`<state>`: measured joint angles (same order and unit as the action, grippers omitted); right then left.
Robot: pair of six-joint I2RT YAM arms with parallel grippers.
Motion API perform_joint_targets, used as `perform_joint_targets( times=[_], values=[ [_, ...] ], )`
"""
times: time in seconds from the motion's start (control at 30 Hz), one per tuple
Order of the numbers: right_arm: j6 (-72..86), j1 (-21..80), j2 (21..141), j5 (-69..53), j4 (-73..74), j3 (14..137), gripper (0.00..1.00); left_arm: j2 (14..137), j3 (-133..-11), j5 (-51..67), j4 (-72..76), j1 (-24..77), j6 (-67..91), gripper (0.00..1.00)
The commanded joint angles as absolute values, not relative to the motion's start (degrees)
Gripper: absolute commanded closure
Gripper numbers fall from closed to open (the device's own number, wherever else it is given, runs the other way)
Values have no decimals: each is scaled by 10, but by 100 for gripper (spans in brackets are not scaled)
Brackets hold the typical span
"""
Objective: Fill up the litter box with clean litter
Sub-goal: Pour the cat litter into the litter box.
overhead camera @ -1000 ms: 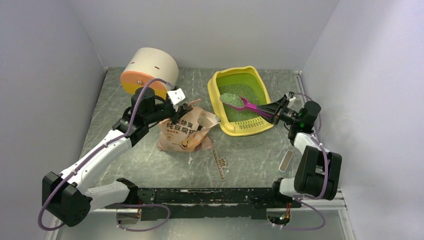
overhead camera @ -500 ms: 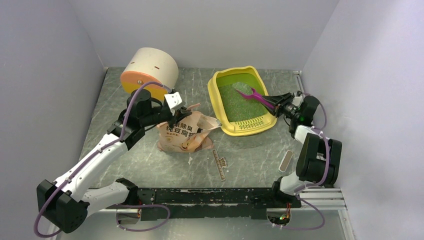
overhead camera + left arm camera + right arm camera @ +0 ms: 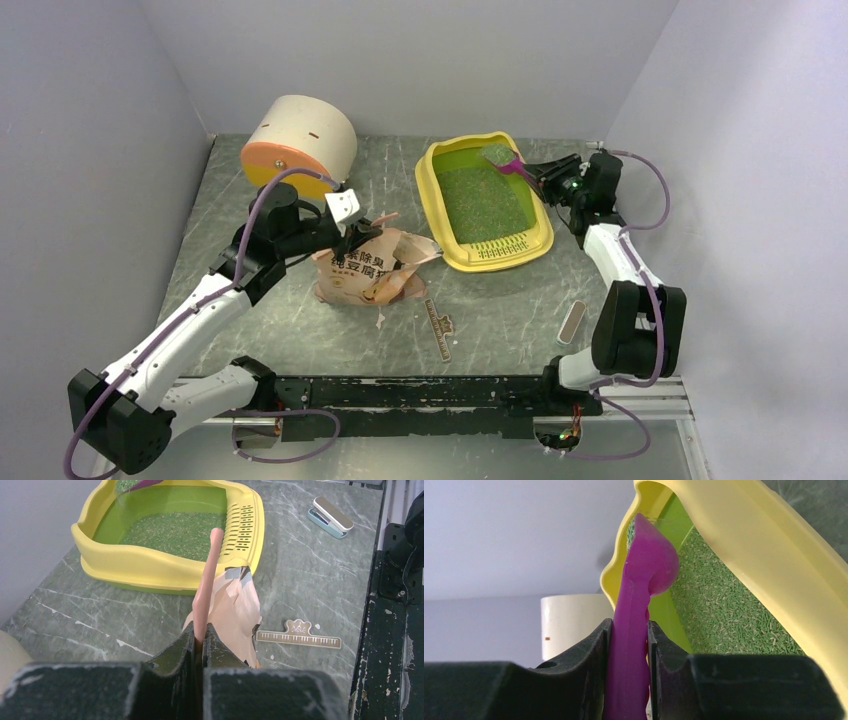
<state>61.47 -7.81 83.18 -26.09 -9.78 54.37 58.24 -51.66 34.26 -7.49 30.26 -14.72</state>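
Step in hand, my read: tipping a scoop-load into the yellow plastic litter box with the lime-green inner pan (image 3: 429,190). It sits on the far right of the grey marbled surface (image 3: 500,310).

- Right pincer (image 3: 540,172): closed partway, clamped on the handle of the magenta plastic scoop (image 3: 636,605). The scoop head is over the box's far corner, inside the rim. Some granules look to be on it; how full, can't tell.
- Left pincer (image 3: 198,640): shut tight, pinching the top flap of the pink printed paper bag (image 3: 375,265). The bag lies crumpled just left of the box.
- Clean litter, the pale green granules (image 3: 175,530): a loose layer covers most of the pan floor. The far-left part of the floor looks thinner.

Next move probably calls for rolling the right wrist so the load drops inside the rim. Then swing back to the bag mouth, which the left arm needs to hold up and open. Risk: spill over the far rim.

Count:
- 1 litter box
- 1 scoop
- 1 bag
- 1 cream cylinder with an orange end (image 3: 300,140), far left
- 1 small tan ruler (image 3: 438,328)
- 1 small pale stapler
- 2 arms
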Motion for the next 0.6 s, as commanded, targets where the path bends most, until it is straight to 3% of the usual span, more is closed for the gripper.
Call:
perform_joint_targets(
  times=[0.0, 0.57],
  values=[
    [573, -53, 840, -176, -58, 579, 100, 567, -530, 362, -80, 307, -149, 95],
    [558, -57, 718, -123, -17, 485, 100, 563, -525, 366, -80, 307, -148, 95]
  ],
)
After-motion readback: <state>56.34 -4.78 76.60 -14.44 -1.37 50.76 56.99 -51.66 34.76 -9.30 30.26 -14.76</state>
